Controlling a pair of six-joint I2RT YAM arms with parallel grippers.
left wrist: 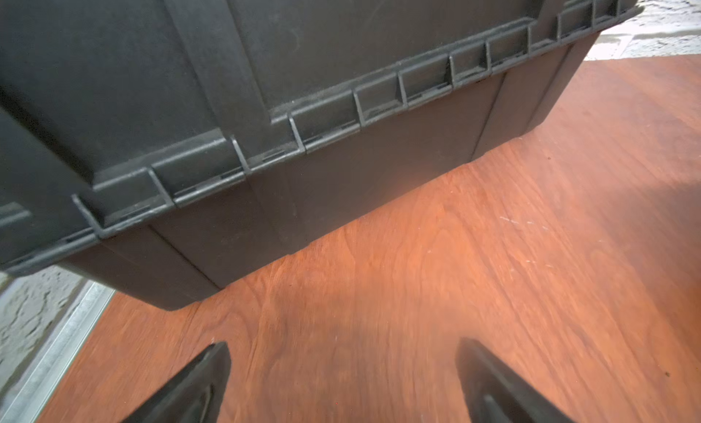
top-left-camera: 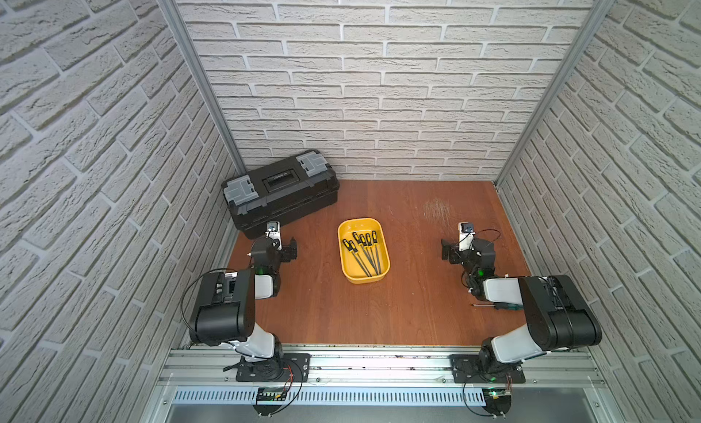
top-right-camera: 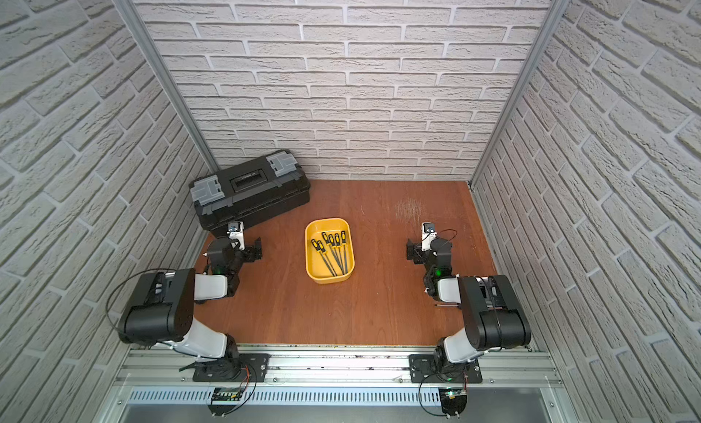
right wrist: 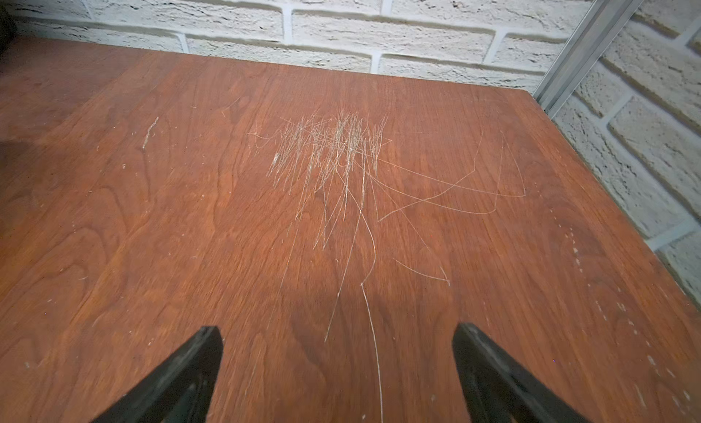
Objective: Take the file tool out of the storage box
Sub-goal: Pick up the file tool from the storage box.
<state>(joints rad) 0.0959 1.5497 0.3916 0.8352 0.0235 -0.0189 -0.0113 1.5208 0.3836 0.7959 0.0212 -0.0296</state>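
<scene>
The yellow storage box (top-left-camera: 358, 221) (top-right-camera: 326, 221) sits mid-table in both top views. Several file tools (top-left-camera: 366, 248) (top-right-camera: 333, 248) with black-and-yellow handles lie side by side in it, handles toward the back wall. My left gripper (top-left-camera: 290, 250) (top-right-camera: 258, 250) hovers left of the box, open and empty. In its wrist view the left gripper (left wrist: 343, 345) shows only bare wood between the fingers. My right gripper (top-left-camera: 445, 250) (top-right-camera: 411, 250) stands right of the box, also open; the right gripper (right wrist: 337, 330) has nothing between its fingers. Neither wrist view shows the box.
A large black toolbox (top-left-camera: 280, 191) (top-right-camera: 250, 191) (left wrist: 265, 98) with grey latches stands shut at the back left, close ahead of the left gripper. A thin tool (top-left-camera: 489, 306) lies partly under the right arm. Brick walls enclose three sides.
</scene>
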